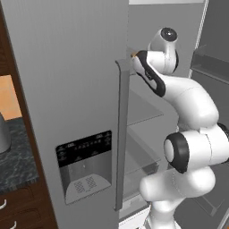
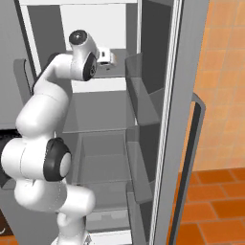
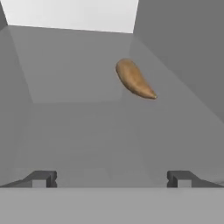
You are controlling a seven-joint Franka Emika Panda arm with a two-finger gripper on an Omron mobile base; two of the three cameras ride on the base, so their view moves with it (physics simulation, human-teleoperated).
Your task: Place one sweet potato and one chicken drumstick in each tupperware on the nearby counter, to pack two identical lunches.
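Jaws are standing wide apart, gripping nothing: in the hand view the gripper (image 3: 111, 177) is looking into the fridge (image 1: 67, 89), its two dark fingertips (image 3: 43, 178) spread to either side. Ahead of them, well apart, a sweet potato (image 3: 133, 79) is lying on a grey shelf (image 3: 78, 127), close to the fridge's right inner wall, thin end pointing toward that wall. From the right base view, the arm (image 2: 48, 105) is reaching into the fridge's upper section, past the open door (image 2: 167, 119), with the hand at upper shelf height.
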